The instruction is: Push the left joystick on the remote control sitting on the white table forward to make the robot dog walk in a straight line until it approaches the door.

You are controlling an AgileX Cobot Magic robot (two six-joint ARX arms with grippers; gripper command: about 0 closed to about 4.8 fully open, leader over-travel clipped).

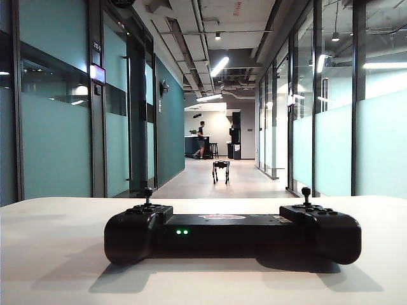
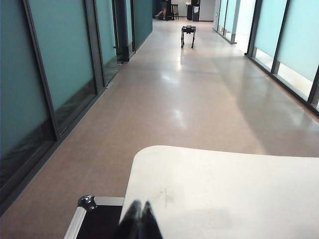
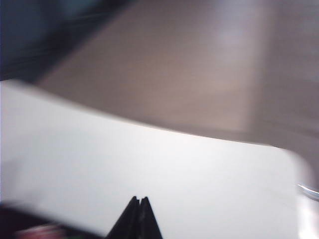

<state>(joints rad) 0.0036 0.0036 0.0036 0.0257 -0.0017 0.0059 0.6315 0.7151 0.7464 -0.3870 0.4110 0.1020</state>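
- left end effector (image 2: 138, 215): tips pinched closed, holding nothing, parked at counter (image 1: 57, 254) edge over a metal-edged black case (image 2: 87, 219), not near remote.
- left stick (image 1: 147, 192): tiny upright knob on remote's left lobe. Prob stiff, springy, smooth top; push w/ tip on knob's near side, no grab needed.
- remote (image 1: 232, 234): flat on counter, mid-front, green lights on. Looks light, may skid if shoved.
- robot dog (image 1: 220, 170): standing far down hallway.
- right end effector (image 3: 139, 215): closed, empty, above bare counter; view blurred.

exterior: table-level, facing corridor | wrists: above white table (image 2: 224, 194) edge | shared: table, floor
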